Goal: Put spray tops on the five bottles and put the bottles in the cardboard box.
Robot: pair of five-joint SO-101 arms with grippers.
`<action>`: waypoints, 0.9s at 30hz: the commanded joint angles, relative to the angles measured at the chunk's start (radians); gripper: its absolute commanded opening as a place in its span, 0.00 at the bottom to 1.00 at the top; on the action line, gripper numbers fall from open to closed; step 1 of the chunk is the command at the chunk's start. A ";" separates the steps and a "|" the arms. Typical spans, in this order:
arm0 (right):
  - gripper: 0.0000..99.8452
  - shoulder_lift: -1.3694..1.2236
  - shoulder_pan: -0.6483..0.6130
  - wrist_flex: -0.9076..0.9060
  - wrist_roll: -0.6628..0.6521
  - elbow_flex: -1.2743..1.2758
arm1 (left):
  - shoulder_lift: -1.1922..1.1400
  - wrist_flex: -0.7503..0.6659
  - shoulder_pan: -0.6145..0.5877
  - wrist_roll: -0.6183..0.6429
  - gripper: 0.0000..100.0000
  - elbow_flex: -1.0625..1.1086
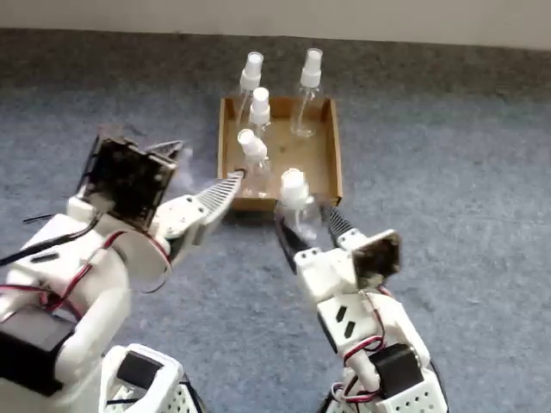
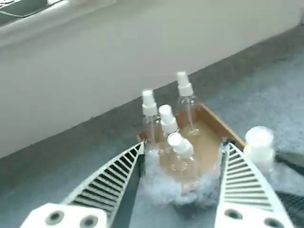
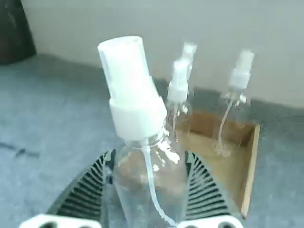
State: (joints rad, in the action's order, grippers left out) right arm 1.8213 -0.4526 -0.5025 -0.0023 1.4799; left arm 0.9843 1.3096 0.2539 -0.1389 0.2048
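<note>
Four bottles [image 1: 307, 96] stand boxed, the right hand [image 1: 308, 224] pinches the capped fifth bottle [image 1: 294, 196] beside the cardboard box [image 1: 335, 146], likely next lifting it in; left hand [image 2: 183, 147] spread.

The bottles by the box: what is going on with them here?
The right gripper is shut on a bottle with its spray top on. It holds the bottle upright at the near wall of the box, not yet inside. Four other bottles, all with tops, stand in the box. The left gripper is open and holds nothing, by the box's near corner.
</note>
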 commanded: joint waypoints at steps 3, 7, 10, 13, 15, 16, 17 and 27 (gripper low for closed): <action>0.00 -0.219 0.196 0.314 0.002 -0.177 | 0.022 -0.054 -0.257 0.000 0.24 0.223; 0.00 -0.556 0.246 0.512 0.008 -0.326 | 0.022 -0.112 -0.312 0.002 0.24 0.418; 0.00 -0.791 0.242 0.616 0.009 -0.421 | 0.024 -0.175 -0.351 0.003 0.24 0.529; 0.00 -0.969 0.240 0.739 0.011 -0.472 | 0.024 -0.250 -0.380 0.003 0.24 0.628; 0.00 -1.069 0.240 0.820 0.011 -0.470 | 0.024 -0.298 -0.404 0.003 0.24 0.685; 0.00 -1.115 0.240 0.860 0.011 -0.470 | 0.024 -0.319 -0.415 0.003 0.24 0.711; 0.00 -1.161 0.240 0.900 0.011 -0.470 | 0.024 -0.344 -0.420 0.003 0.24 0.739; 0.00 -1.540 0.222 1.081 0.193 -0.512 | 0.024 -0.460 -0.417 0.003 0.24 0.858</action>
State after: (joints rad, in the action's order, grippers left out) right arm 0.3284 -0.2240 0.5439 0.1174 1.0579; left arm 0.9950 0.8784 -0.1542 -0.1389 1.0564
